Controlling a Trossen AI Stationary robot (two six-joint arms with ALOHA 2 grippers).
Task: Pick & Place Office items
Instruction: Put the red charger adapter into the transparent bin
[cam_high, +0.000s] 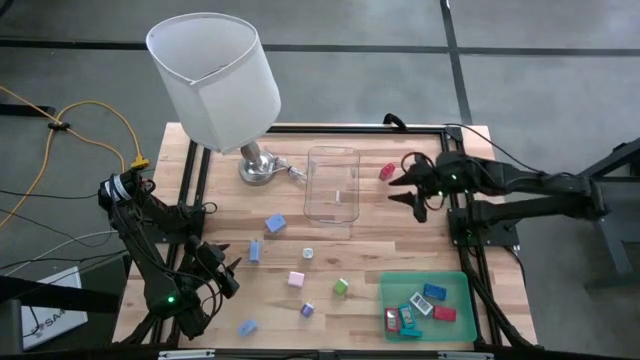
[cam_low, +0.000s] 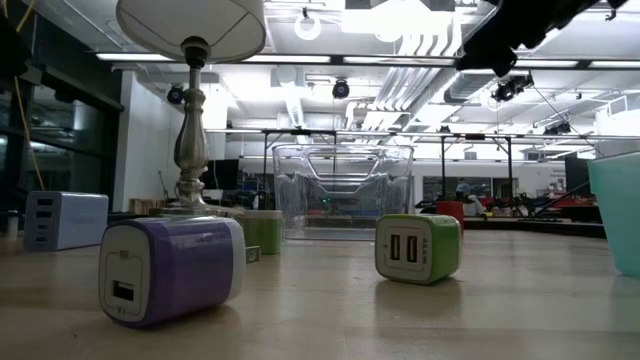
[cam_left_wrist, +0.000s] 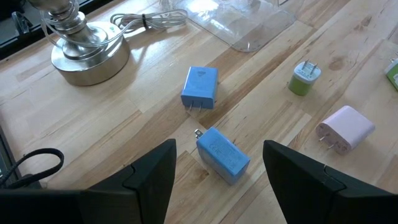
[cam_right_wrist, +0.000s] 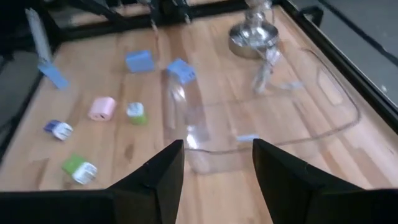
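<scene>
Scattered over the wooden worktop (cam_high: 330, 250): small blocky plug chargers. Nearest one, a light blue plastic block (cam_left_wrist: 222, 155), lying just ahead of the left fingers (cam_left_wrist: 219, 180), spread open and empty. Best lowered straight over it, then squeezed gently. Right fingers (cam_right_wrist: 217, 174) open too, at three o'clock of the clear plastic box (cam_high: 332, 184), apparently empty. Green flat tray (cam_high: 460, 283) at five o'clock, holding several chargers.

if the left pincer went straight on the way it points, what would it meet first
Most likely the nearer blue charger, lying on the table right between the open left pincer fingers. A second blue charger lies just beyond. Depth is hard to judge from the wrist view.
</scene>
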